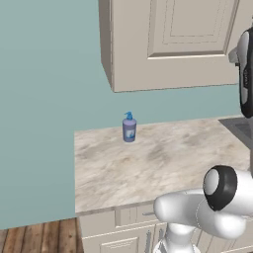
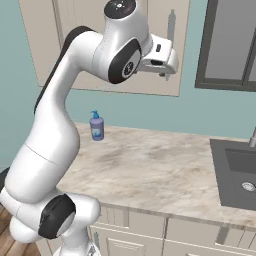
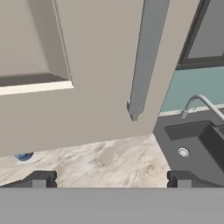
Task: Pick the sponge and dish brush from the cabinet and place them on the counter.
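The cabinet point(image 1: 173, 44) point(image 2: 50, 60) hangs on the wall with its raised-panel door shut. Its long grey bar handle point(image 3: 142, 57) point(image 2: 171, 22) runs down the door's right side. My gripper point(image 3: 111, 179) point(image 2: 165, 74) is raised in front of the door's lower part, close to the handle's bottom end, jaws spread wide with nothing between them. Below lies the marbled counter point(image 1: 163, 158) point(image 2: 150, 170) point(image 3: 109, 162). The sponge and the dish brush are out of view.
A blue soap bottle point(image 1: 129, 127) point(image 2: 96, 126) point(image 3: 22, 156) stands at the counter's back left. A dark sink point(image 2: 240, 175) point(image 3: 197, 144) with a curved faucet point(image 3: 199, 103) sits to the right, under a window point(image 2: 230, 45). Low drawers point(image 1: 128, 217) run beneath the counter.
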Tool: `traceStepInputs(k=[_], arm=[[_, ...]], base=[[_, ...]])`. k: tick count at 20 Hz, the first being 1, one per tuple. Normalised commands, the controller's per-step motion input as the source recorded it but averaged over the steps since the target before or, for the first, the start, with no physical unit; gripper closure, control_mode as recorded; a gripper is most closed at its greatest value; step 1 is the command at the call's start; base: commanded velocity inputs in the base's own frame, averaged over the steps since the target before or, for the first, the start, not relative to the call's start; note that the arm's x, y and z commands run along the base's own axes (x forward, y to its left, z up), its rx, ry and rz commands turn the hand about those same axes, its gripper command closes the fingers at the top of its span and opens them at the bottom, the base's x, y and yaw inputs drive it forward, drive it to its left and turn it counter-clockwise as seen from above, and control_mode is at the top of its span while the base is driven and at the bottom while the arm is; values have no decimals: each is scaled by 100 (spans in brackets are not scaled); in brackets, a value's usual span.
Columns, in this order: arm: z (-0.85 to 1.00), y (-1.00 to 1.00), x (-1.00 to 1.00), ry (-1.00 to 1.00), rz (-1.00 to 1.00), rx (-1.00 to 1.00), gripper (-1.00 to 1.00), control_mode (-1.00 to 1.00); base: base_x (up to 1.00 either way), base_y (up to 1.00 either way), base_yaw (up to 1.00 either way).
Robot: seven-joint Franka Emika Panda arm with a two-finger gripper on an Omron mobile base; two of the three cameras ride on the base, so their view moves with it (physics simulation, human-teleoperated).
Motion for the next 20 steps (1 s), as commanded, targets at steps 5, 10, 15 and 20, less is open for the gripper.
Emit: traceStepInputs(k=[5, 10, 15, 20], arm=[[0, -27, 15, -1, 0, 1, -100, -100], [0, -17, 17, -8, 0, 2, -100, -100], [0, -12, 21, -13, 0, 0, -100, -100], [0, -5, 17, -11, 0, 0, -100, -100]], base=[[0, 0, 0], [0, 0, 0], [0, 0, 0], [0, 0, 0]])
